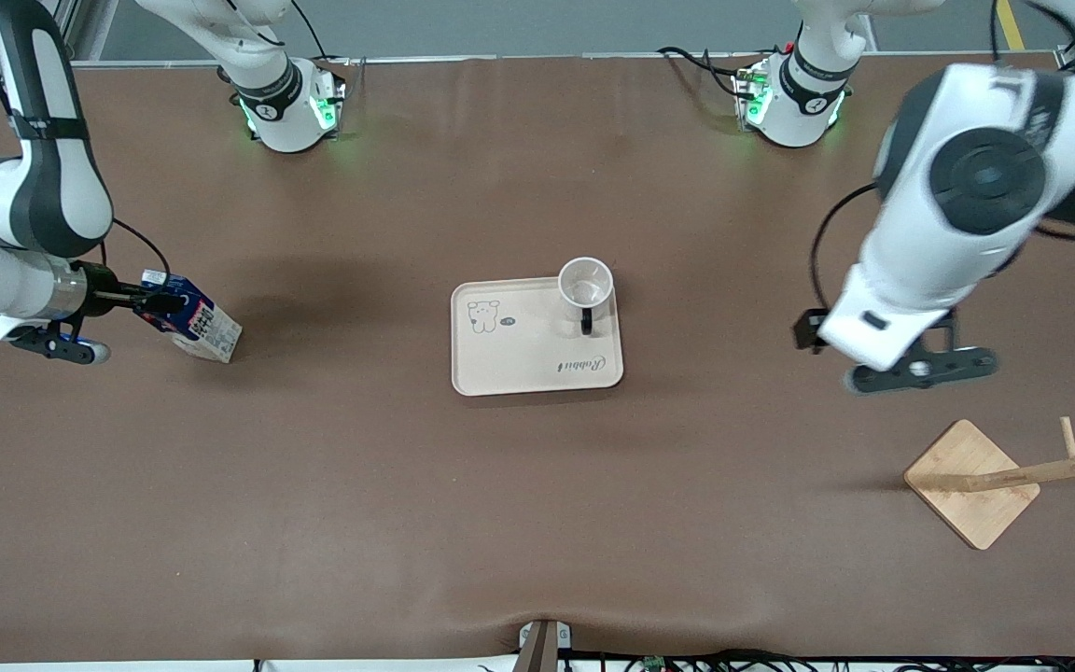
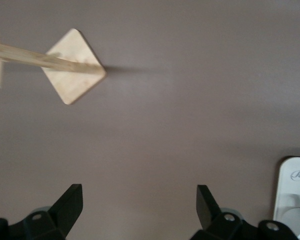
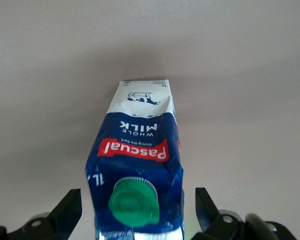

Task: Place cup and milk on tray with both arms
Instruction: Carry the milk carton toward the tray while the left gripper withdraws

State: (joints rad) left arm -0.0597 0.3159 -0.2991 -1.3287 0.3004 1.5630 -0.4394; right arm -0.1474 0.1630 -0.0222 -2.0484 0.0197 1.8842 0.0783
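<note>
Left gripper (image 1: 920,369) hung over bare table toward the left arm's end, fingers (image 2: 70,205) spread wide, nothing between them. Wooden stand (image 1: 971,483) noted nearer the front camera than that gripper, square base flat on the table, its pole standing upright. Open brown table (image 1: 407,513) all along the camera side. Tray (image 1: 519,359) lay mid-table, well apart from both grippers; cup (image 1: 586,283) stood upright on its corner toward the left arm's end, handle on the camera-facing side. Right gripper (image 3: 135,210) at the right arm's end, fingers wide on either side of the milk (image 1: 192,327), touch not clear. Milk upright, its base on the table. Clear stretch between milk and tray.
</note>
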